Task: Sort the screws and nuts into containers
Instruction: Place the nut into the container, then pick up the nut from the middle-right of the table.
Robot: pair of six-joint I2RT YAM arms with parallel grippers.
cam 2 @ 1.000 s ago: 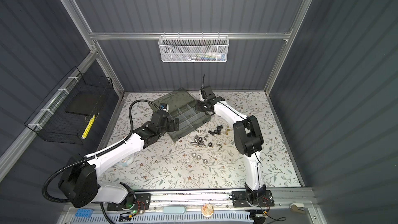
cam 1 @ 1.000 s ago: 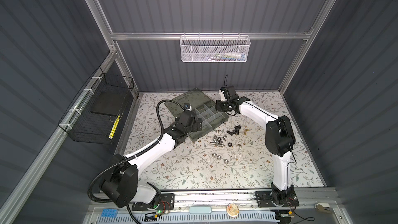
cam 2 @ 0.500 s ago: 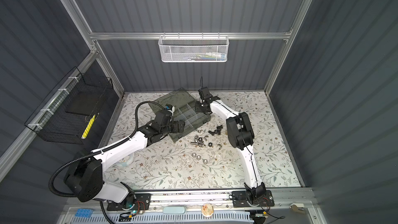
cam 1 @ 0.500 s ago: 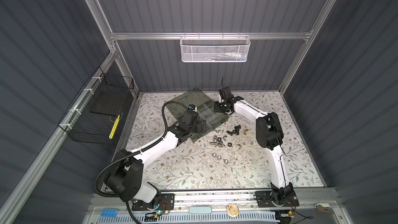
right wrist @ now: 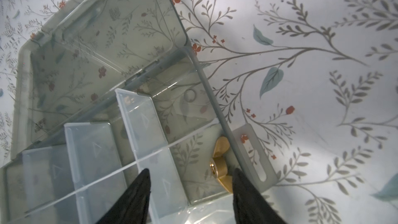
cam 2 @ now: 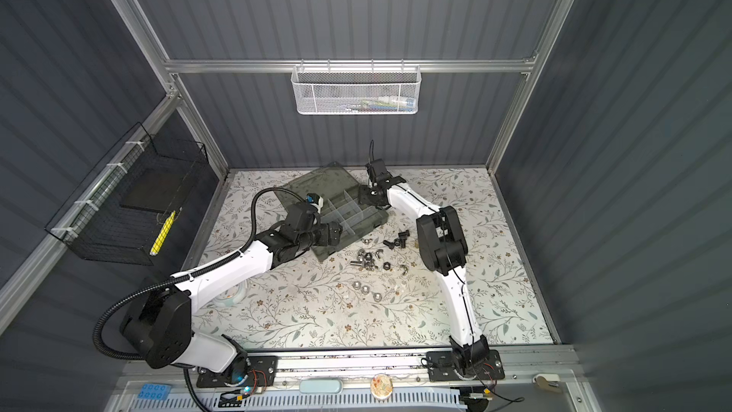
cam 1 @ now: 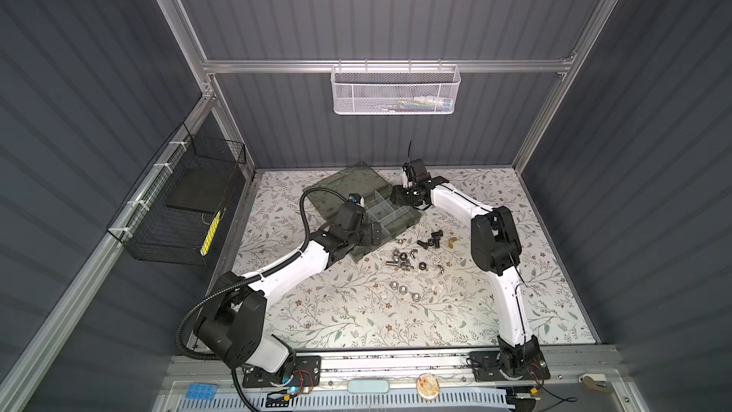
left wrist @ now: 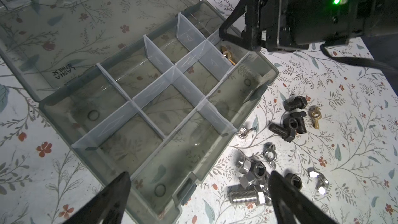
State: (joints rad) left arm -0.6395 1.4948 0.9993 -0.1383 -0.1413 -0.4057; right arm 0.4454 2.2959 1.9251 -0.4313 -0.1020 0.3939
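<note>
The grey-green case (cam 1: 404, 219) (cam 2: 370, 219) lies open, and its pale dividers form the containers (left wrist: 172, 72). My right gripper (right wrist: 191, 171) (cam 1: 401, 196) hangs open over an end container. A brass wing nut (right wrist: 218, 164) (left wrist: 226, 55) lies there against the outer wall, free of both fingers. My left gripper (left wrist: 199, 175) (cam 1: 375, 231) is open and empty over the case's near corner. Beside the case lie black screws (left wrist: 295, 104) (cam 1: 429, 240), a silver screw (left wrist: 245, 197), silver nuts (left wrist: 252, 167) (cam 1: 401, 264) and another brass wing nut (left wrist: 314, 116).
The smoky lid (cam 1: 350, 186) lies flat behind the case. Three more silver nuts (cam 1: 404, 289) sit nearer the front. A white mesh basket (cam 1: 396, 91) hangs on the back wall and a black wire basket (cam 1: 178, 208) on the left wall. A round dish (cam 2: 231, 296) shows under my left arm.
My right gripper has moved slightly left over the case's end and its jaws have opened. My left gripper has moved right, toward the pile of loose parts.
</note>
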